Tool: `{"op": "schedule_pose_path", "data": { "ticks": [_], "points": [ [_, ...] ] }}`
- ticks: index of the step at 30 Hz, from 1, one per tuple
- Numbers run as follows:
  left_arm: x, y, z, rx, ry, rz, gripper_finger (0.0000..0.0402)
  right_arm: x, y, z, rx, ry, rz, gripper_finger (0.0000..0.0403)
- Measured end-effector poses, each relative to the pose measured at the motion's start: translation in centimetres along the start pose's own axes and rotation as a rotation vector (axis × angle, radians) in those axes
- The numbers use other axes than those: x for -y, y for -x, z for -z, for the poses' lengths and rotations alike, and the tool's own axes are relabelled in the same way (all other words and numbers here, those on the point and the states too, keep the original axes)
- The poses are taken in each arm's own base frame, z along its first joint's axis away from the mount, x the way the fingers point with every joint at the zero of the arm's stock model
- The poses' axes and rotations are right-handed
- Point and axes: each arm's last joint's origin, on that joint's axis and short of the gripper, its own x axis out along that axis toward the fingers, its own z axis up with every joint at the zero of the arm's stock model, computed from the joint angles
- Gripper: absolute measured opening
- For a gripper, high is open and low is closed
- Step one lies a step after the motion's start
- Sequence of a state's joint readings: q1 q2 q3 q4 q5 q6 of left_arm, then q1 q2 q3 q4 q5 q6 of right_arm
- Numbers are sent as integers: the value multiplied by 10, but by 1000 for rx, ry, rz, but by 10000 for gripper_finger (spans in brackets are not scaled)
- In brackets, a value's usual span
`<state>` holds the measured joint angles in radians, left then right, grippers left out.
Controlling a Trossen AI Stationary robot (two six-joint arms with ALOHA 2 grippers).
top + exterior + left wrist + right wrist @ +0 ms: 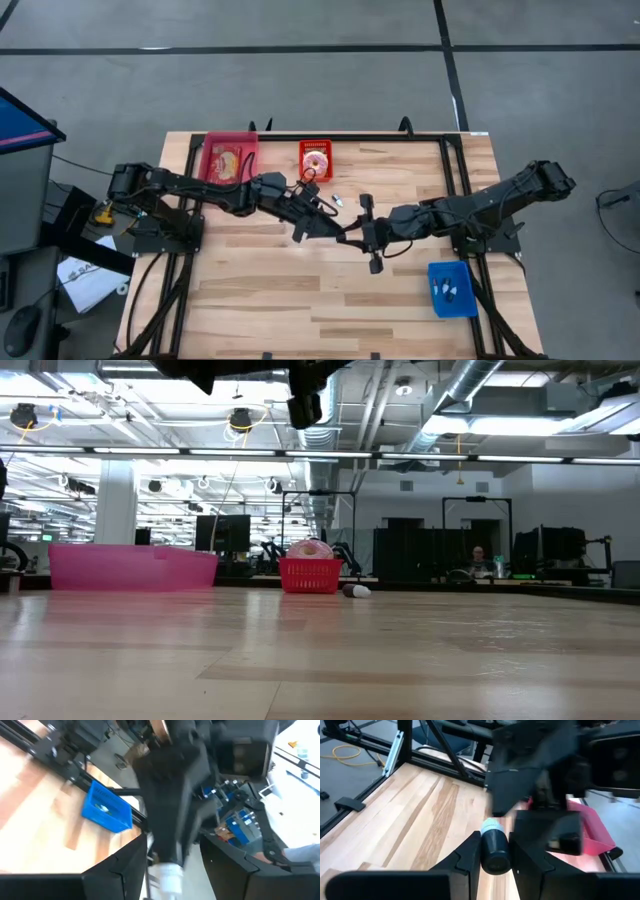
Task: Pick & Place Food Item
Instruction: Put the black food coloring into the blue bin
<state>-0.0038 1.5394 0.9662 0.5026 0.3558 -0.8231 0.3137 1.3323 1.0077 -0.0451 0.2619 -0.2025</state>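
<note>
Dark and stubby, the food item looks like a small cylinder with a pale rounded cap. It hangs in the air over the middle of the tabletop, where the two arms meet. The right pincer holds it, narrowed onto the dark barrel with the pale end pointing out between the fingers. The left pincer faces it from the left. In the left wrist view its fingers stand apart on either side of the pale cap and appear clear of it.

The piece looks light and rigid, with a smooth curved wall. A squeeze near either end could therefore make it roll or pop out. The mid-barrel hold across its width seems the safest, with the pads flat on opposite sides.

A blue bin sits at the near right. A red basket holding a doughnut and a pink tray sit along the far edge. A small loose object lies on the wood near the basket.
</note>
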Motion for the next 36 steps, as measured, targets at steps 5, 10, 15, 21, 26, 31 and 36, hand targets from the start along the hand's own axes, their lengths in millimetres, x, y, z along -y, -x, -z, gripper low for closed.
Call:
{"op": "schedule_pose_path", "data": {
  "ticks": [5,10,15,21,26,31,36],
  "points": [
    [-14,7,-11,21,-37,-65,181,-1,0,1,-12,-19,-8,86],
    [-37,16,-14,-48,-64,-208,180,-3,1,3,-37,-54,-12,86],
    [-53,33,-1,-254,-59,-384,182,-6,4,17,-185,-133,-29,86],
    [-38,71,31,-464,-45,-478,182,-26,19,39,-455,-241,-115,78],
    [-17,103,58,-446,-44,-547,182,-58,39,52,-667,-335,-202,78],
    [0,129,76,-273,-27,-599,182,-93,63,60,-773,-498,-200,78],
    [6,138,81,-150,-49,-606,182,-124,95,66,-892,-660,-138,78]
  ]
}}
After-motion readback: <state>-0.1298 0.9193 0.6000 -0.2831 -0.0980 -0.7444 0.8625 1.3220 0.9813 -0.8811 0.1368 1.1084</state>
